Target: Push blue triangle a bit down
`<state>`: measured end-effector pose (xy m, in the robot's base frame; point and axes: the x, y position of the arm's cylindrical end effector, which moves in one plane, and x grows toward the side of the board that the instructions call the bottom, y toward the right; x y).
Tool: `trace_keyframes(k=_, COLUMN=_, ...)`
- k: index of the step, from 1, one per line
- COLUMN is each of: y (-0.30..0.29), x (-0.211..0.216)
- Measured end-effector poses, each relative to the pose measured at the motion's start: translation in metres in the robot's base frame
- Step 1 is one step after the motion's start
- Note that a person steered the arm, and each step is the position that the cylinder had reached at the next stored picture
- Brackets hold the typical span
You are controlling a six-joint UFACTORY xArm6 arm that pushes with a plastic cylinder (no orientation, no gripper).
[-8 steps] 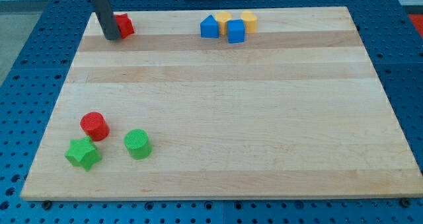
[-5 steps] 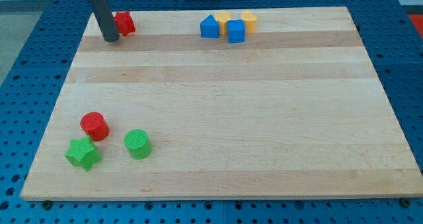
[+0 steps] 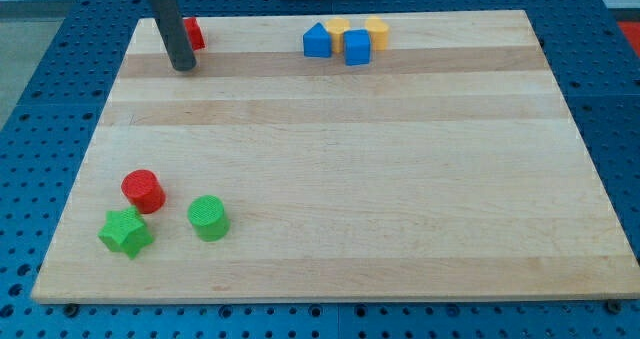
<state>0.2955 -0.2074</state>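
- My tip (image 3: 183, 67) has slid down and a little toward the view's right over the last moment. It now sits just below the small red block (image 3: 192, 33), which my rod partly hides.
- My tool is a plain rod with nothing to open or close, and it touches no block that I can see.
- The shift starts the trip toward my target, but most of it remains.
- The blue triangle (image 3: 317, 41) lies well off to my tip's right, near the worktop (image 3: 330, 169) top edge. It touches the yellow block (image 3: 337, 29) behind it, with the blue cube (image 3: 357, 48) just beside.
- Its apex points toward the view's top; I can make out no clear long axis.

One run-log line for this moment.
my tip: top left, by red block | blue triangle: untouched, top centre | contact: none
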Motion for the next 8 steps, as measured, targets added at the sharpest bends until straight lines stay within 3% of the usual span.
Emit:
trace_keyframes(k=3, y=0.071, x=-0.022)
trace_keyframes(k=5, y=0.127, x=-0.062)
trace_keyframes(k=8, y=0.191, x=-0.030)
